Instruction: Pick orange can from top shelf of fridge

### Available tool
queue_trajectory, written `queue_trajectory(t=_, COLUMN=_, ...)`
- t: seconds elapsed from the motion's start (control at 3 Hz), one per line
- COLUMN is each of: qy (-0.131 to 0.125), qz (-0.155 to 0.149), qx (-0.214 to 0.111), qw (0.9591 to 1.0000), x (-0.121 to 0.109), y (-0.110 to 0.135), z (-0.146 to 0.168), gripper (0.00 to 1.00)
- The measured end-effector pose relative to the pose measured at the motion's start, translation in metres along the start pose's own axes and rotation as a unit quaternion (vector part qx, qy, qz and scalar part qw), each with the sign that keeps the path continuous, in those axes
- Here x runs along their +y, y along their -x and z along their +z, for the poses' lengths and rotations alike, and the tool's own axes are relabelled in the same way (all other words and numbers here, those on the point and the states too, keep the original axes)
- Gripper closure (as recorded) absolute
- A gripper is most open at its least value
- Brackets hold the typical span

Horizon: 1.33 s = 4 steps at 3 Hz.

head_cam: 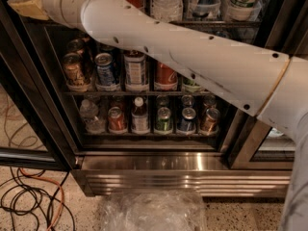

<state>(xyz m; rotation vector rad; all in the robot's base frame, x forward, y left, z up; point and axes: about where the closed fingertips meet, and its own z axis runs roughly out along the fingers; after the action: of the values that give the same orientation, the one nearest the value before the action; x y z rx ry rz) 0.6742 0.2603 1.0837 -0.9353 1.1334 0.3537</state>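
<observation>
The fridge (pixel 159 162) is black-framed, with wire racks and a stainless steel base. Its top shelf (pixel 207 22), a wire rack with a silver front rail, carries clear plastic bins. The orange can is possibly hidden behind the arm. A tan part of the arm sits upper left, level with that shelf.

A dark-dotted white arm (pixel 192 57) shows a tan part (pixel 29 6) at top left, before the black-framed fridge (pixel 154 162).

The arm (pixel 192 66) is a thick white tube dotted with small dark screw holes; a thin tan seam rings it at right; a tan part of it shows at far upper left.
</observation>
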Motion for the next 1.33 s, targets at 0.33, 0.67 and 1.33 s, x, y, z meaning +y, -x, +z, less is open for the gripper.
queue_trajectory(t=0.33, qy=0.011, qz=-0.018, qx=0.000, qw=0.9998, x=-0.021, y=-0.007, z=-0.009, gripper=1.00)
queue_trajectory(t=0.67, qy=0.011, qz=-0.018, qx=0.000, qw=0.9998, x=-0.020, y=-0.006, z=-0.008, gripper=1.00)
queue_trajectory(t=1.33, qy=0.001, qz=-0.012, qx=-0.018, qw=0.9998, x=-0.029, y=0.009, z=-0.009, gripper=1.00)
